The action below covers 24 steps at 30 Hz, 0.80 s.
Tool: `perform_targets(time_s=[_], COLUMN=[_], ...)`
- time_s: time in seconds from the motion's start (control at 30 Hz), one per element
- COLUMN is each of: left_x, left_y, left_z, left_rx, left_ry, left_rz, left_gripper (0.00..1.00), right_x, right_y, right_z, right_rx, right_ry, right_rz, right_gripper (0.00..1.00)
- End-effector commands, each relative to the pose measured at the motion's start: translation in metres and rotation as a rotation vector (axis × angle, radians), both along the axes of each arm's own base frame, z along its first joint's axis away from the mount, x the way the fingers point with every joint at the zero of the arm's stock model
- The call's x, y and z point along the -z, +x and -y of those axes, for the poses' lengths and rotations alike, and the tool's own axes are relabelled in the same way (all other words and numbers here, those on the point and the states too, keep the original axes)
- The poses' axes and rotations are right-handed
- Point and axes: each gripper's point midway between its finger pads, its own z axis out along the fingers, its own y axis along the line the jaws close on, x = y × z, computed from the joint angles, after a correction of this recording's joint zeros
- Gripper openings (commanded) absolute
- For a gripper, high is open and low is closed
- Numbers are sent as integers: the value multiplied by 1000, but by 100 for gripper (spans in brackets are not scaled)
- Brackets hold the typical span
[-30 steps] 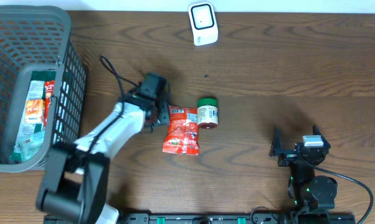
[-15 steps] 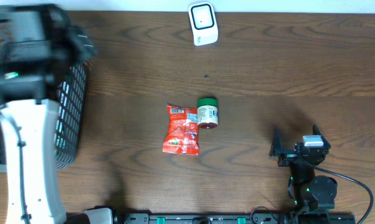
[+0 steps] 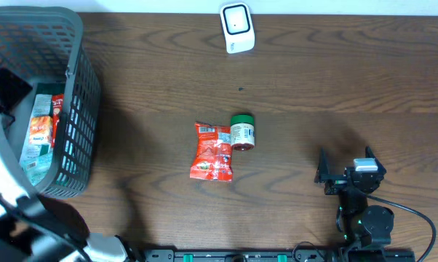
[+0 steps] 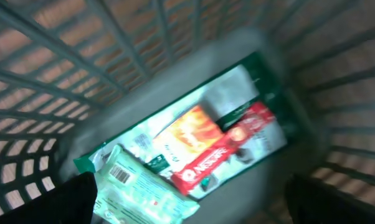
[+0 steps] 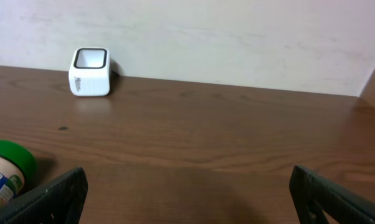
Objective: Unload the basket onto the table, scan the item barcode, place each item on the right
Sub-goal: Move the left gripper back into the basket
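Stage: you have nothing at the white box scanner (image 3: 236, 28) | left gripper (image 4: 187, 186) spread, empty, above packets (image 4: 194, 143) in grey mesh basket (image 3: 84, 94) | right gripper (image 5: 187, 186) spread, idle | to do: pick, scan

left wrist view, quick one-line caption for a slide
Open left gripper points into the grey basket, where a red Nestle packet lies among green-and-white packets.

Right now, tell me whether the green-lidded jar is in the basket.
No, the jar lies on the table beside the red packet.
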Motion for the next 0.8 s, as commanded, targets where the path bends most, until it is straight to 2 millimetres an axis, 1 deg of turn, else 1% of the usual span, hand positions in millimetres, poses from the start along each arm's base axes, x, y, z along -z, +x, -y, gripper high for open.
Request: perform_targets(time_s=[0.0,0.07,0.1,0.17,0.2,0.3,0.37,0.43,0.5,0.57,0.6,0.67,0.73,0.77], left_x=[52,76,99,118,136,157,166,170,170,169,169,165,156,148], left_y=[1,4,7,11,14,14,13,13,13,13,14,16,19,22], left_z=[-9,-11,-10,-7,-5,-5,-5,-4,-4,-5,-4,-2,1,3], left_rx=[32,57,81,111,122,132,131,131,131,131,132,138,146,152], left_ry=[-63,-88,-124,-165,-199,-224,-235,-241,-241,-239,-242,-256,-268,-271], left_rz=[-129,-182,-220,-238,-258,-293,-308,-315,-315,-312,-309,-292,-267,-246], left_gripper=[96,97,96,96,96,96,95,88,74,64,61,60,58,58], right_x=[1,1,1,1,1,1,1,1,1,1,1,1,1,1], right_y=[0,0,0,0,0,0,0,0,0,0,0,0,0,0], right_z=[0,0,0,0,0,0,0,0,0,0,0,0,0,0], right_rx=[-1,-2,-1,-2,-2,-2,-2,-2,-2,-2,-2,-2,-2,-2], right_ry=[-9,-9,-9,-9,-9,-9,-9,-9,-9,-9,-9,-9,-9,-9], right_rz=[-1,-1,-1,-1,-1,-1,-1,-1,-1,-1,-1,-1,-1,-1], right_gripper=[99,99,99,99,99,99,99,99,99,99,99,99,99,99])
